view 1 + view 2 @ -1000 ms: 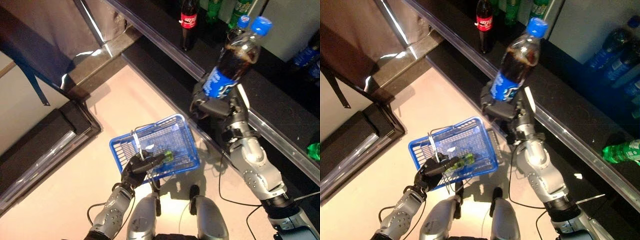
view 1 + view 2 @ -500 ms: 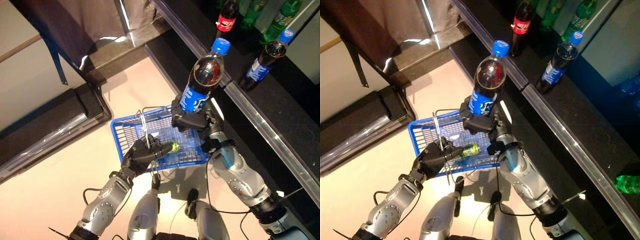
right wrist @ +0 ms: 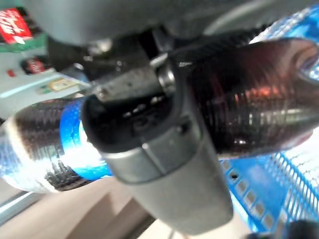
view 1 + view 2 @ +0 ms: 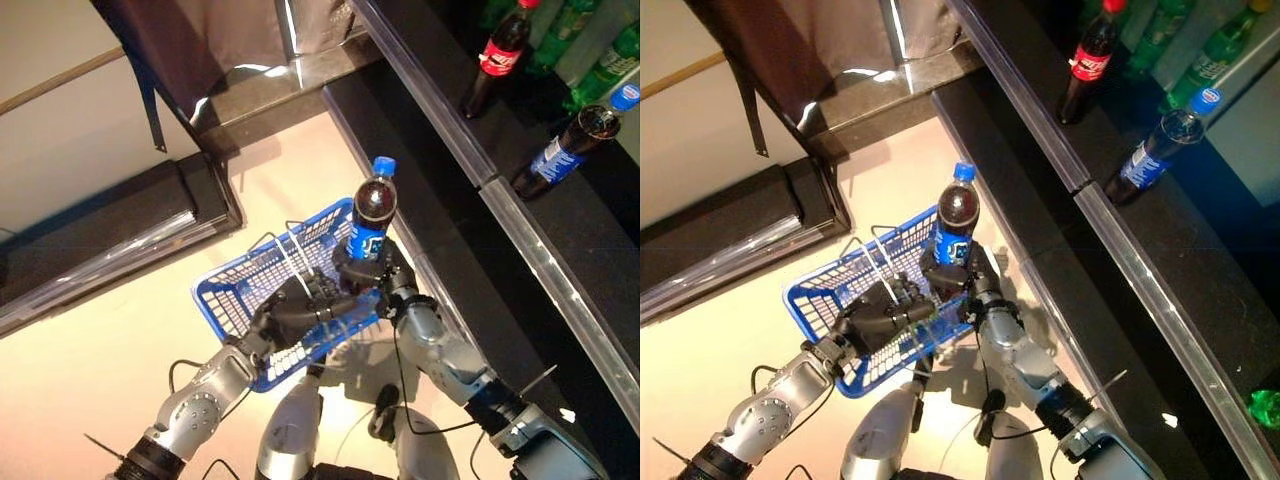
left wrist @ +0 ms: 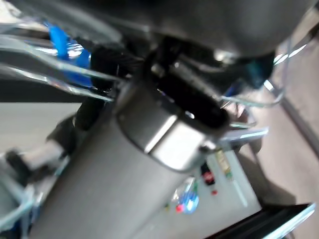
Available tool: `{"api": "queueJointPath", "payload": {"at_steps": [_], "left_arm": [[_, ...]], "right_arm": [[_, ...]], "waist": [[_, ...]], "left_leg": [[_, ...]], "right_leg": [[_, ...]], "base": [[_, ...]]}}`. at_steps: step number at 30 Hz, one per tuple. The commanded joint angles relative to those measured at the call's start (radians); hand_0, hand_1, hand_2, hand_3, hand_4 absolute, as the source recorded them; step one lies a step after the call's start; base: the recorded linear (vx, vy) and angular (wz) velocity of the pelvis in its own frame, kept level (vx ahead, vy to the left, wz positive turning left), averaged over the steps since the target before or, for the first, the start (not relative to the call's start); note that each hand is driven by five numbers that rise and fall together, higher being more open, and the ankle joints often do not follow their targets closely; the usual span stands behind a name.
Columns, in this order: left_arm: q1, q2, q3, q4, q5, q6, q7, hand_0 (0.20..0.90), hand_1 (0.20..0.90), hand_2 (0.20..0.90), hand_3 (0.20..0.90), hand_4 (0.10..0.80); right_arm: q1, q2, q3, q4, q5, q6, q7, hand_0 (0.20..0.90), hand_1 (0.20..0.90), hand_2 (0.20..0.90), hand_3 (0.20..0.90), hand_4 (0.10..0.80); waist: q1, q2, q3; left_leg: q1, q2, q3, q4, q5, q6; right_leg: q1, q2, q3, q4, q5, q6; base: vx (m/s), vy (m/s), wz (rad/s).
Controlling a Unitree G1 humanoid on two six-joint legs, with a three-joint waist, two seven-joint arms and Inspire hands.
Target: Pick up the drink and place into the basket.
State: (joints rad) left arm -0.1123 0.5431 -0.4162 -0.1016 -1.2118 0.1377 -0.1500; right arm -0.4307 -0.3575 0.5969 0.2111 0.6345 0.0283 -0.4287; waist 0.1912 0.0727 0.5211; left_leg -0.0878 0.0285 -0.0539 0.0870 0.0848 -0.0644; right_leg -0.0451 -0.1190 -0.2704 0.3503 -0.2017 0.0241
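My right hand [image 4: 378, 272] is shut on a dark cola bottle [image 4: 369, 216] with a blue cap and blue label, and holds it upright over the right end of the blue basket [image 4: 232, 295]. The bottle's lower part is inside my fingers, at the basket's rim. In the right wrist view the bottle [image 3: 249, 97] fills my grip, with the basket's blue mesh [image 3: 259, 194] right behind it. My left hand [image 4: 297, 309] is shut on the thin wire handles [image 4: 292, 262] and holds the basket up in front of me. Both hands also show in the right eye view, left hand [image 4: 880, 315] and right hand [image 4: 962, 283].
A dark shelf [image 4: 590, 240] runs along the right with a metal rail [image 4: 470, 160] at its edge. On it stand a red-labelled cola bottle [image 4: 496, 58], a blue-labelled cola bottle [image 4: 566, 144] and green bottles [image 4: 600, 60]. A dark low platform [image 4: 100, 240] lies at the left on the pale floor.
My right hand has brought the cola bottle down and left, from beside the shelf edge to the basket's rim. The left hand has raised the basket toward it. The camera has shifted too.
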Motion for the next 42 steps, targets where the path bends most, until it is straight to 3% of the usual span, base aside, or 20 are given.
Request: {"api": "queueJointPath", "payload": {"at_steps": [1, 5, 12, 20, 24, 31, 40, 41, 42], "left_arm": [[-0.108, -0.094, -0.017, -0.292, -0.054, -0.095, -0.261, 0.3, 0.3, 0.3, 0.2, 0.1], [-0.091, -0.095, 0.004, -0.295, -0.074, -0.066, -0.297, 0.3, 0.3, 0.3, 0.2, 0.1], [-0.06, -0.103, 0.035, -0.311, -0.102, -0.022, -0.364, 0.3, 0.3, 0.3, 0.2, 0.1], [-0.029, -0.09, 0.055, -0.336, -0.118, -0.006, -0.461, 0.3, 0.3, 0.3, 0.2, 0.1], [-0.006, -0.075, 0.062, -0.362, -0.15, 0.01, -0.516, 0.3, 0.3, 0.3, 0.2, 0.1], [0.014, -0.067, 0.047, -0.393, -0.179, 0.045, -0.567, 0.3, 0.3, 0.3, 0.2, 0.1], [0.021, -0.051, 0.039, -0.398, -0.204, 0.066, -0.54, 0.3, 0.3, 0.3, 0.2, 0.1], [0.027, -0.052, 0.043, -0.398, -0.21, 0.075, -0.537, 0.3, 0.3, 0.3, 0.2, 0.1], [0.034, -0.055, 0.044, -0.399, -0.212, 0.084, -0.531, 0.3, 0.3, 0.3, 0.2, 0.1]], "right_arm": [[-0.138, 0.117, 0.041, 0.004, -0.074, -0.14, -0.001, 0.3, 0.3, 0.3, 0.2, 0.1], [-0.141, 0.126, 0.029, 0.102, -0.055, -0.132, -0.011, 0.3, 0.3, 0.3, 0.2, 0.1], [-0.106, 0.157, -0.004, 0.318, 0.129, -0.129, 0.061, 0.3, 0.3, 0.3, 0.2, 0.1], [-0.04, 0.21, -0.101, 0.545, 0.651, 0.006, 0.412, 0.3, 0.3, 0.3, 0.2, 0.1], [-0.007, 0.22, -0.126, 0.57, 0.774, 0.041, 0.466, 0.3, 0.3, 0.3, 0.2, 0.1], [0.012, 0.232, -0.137, 0.597, 0.835, 0.081, 0.515, 0.3, 0.3, 0.3, 0.2, 0.1], [-0.044, 0.206, -0.211, 0.717, 0.861, 0.123, 0.439, 0.3, 0.3, 0.3, 0.2, 0.1], [-0.042, 0.205, -0.219, 0.727, 0.855, 0.125, 0.43, 0.575, 0.575, 0.575, 0.521, 0.421], [-0.038, 0.207, -0.222, 0.744, 0.85, 0.117, 0.429, 0.9, 0.9, 0.9, 0.9, 0.8]], "waist": [[-0.002, -0.018, -0.246], [0.012, -0.011, -0.251], [0.041, 0.001, -0.248], [0.073, 0.009, -0.24], [0.079, 0.014, -0.24], [0.079, 0.02, -0.243], [0.086, 0.024, -0.254], [0.087, 0.024, -0.256], [0.088, 0.024, -0.259]], "left_leg": [[0.018, -0.047, -0.045, 0.065, -0.069, 0.008], [0.018, -0.05, -0.056, 0.064, -0.067, 0.006], [0.008, -0.059, -0.083, 0.066, -0.066, 0.004], [0.003, -0.064, -0.105, 0.068, -0.064, 0.009], [-0.002, -0.066, -0.112, 0.068, -0.059, 0.01], [0.001, -0.067, -0.114, 0.06, -0.053, 0.015], [0.008, -0.071, -0.117, 0.055, -0.048, 0.02], [0.009, -0.071, -0.117, 0.055, -0.048, 0.02], [0.012, -0.07, -0.116, 0.053, -0.048, 0.021]], "right_leg": [[0.066, 0.008, -0.002, -0.132, 0.099, -0.011], [0.07, 0.004, -0.014, -0.133, 0.1, -0.013], [0.064, -0.003, -0.038, -0.124, 0.098, -0.017], [0.065, -0.006, -0.062, -0.116, 0.097, -0.021], [0.059, -0.006, -0.064, -0.112, 0.101, -0.022], [0.055, -0.005, -0.059, -0.114, 0.108, -0.02], [0.058, -0.005, -0.059, -0.113, 0.114, -0.017], [0.06, -0.005, -0.059, -0.114, 0.115, -0.017], [0.062, -0.005, -0.058, -0.115, 0.116, -0.016]], "base": [[0.025, -0.007, 0.13], [0.024, 0.005, 0.13], [0.01, 0.003, 0.08], [0.012, -0.01, 0.06], [0.009, -0.001, 0.03], [0.004, 0.001, 0.0], [0.034, 0.003, 0.0], [0.052, 0.002, 0.0], [0.044, 0.003, 0.0]]}}
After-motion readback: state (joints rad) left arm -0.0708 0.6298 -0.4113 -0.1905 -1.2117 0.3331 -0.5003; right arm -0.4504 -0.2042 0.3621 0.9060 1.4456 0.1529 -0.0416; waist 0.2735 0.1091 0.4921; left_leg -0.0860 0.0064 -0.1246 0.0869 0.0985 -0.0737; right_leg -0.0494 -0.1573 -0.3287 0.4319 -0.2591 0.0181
